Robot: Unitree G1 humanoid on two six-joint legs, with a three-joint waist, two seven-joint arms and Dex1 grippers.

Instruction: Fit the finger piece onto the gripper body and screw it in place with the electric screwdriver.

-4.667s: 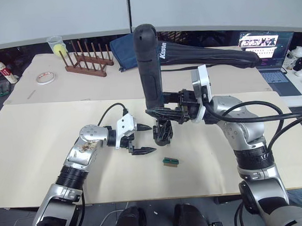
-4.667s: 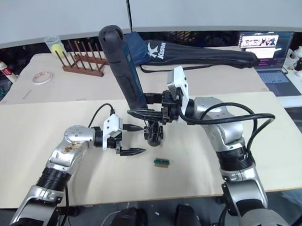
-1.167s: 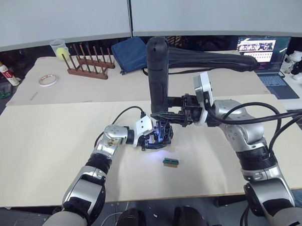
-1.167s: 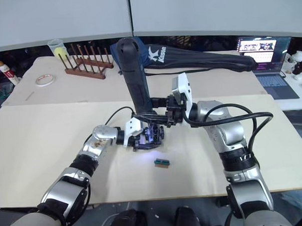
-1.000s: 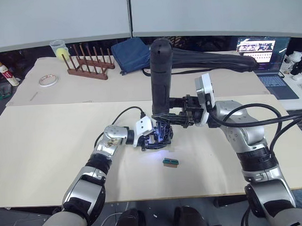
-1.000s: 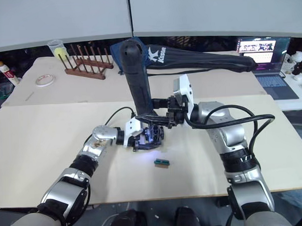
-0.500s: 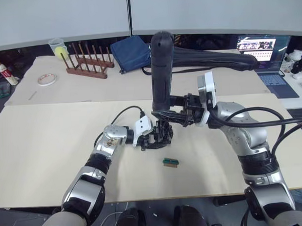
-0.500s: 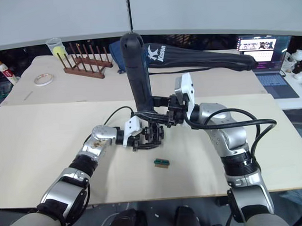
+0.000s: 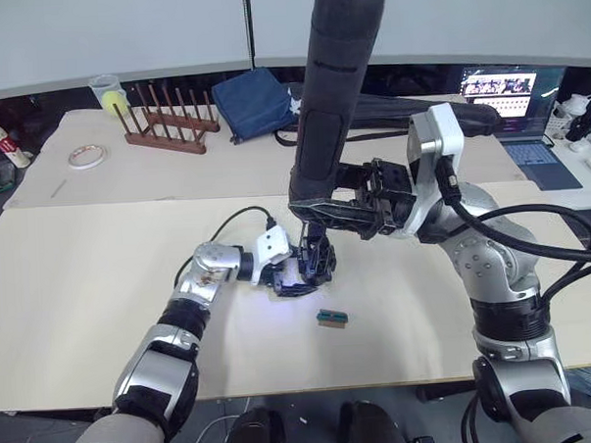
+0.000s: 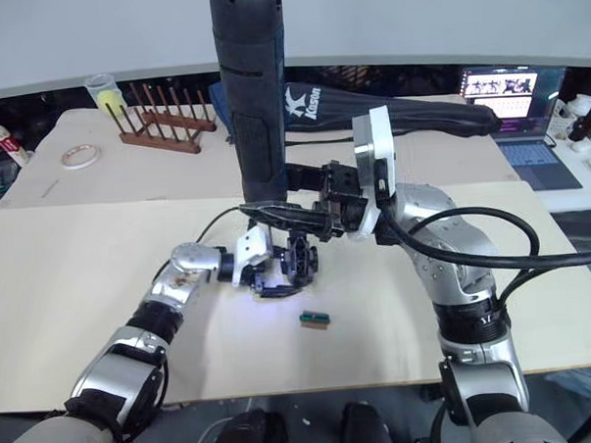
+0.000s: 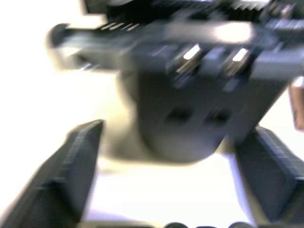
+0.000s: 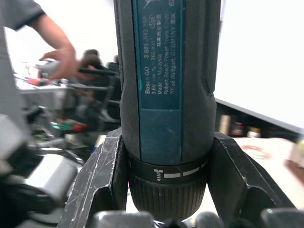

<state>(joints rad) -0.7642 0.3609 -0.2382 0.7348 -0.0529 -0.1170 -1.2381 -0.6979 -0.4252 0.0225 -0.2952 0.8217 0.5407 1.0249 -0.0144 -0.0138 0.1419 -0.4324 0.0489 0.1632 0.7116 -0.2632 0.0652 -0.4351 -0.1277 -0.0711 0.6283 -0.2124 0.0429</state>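
from my head views, my right end effector [image 9: 320, 216] is clamped around the lower collar of the electric screwdriver [image 9: 331, 92], which stands nearly upright, tip down over the gripper body [image 9: 315, 262] on the pale bench [image 9: 83, 290]. my left end effector [image 9: 290, 276] sits low on the bench against that body, one finger either side of it, with a bluish glow on the surface just beside it. a small green block [image 9: 332, 317] lies near, apart from everything. the finger piece i cannot pick out from the black mass of the body. in my left wrist view, the body [image 11: 190, 114] is a blurred, chunky dark block with a rounded base between my two spread fingers [image 11: 71, 161]; whether they press on it i cannot tell. in my right wrist view, the screwdriver [image 12: 166, 95] is a thick, smooth cylinder with a teal label and a ribbed collar, gripped firmly by both fingers [image 12: 102, 175]; a person's hand [image 12: 61, 54] shows far behind. i judge the tool tall and top-heavy, stiff, its casing slick, so a low hold at the collar suits it; the body looks rigid hard plastic, best braced at its barrel sides.
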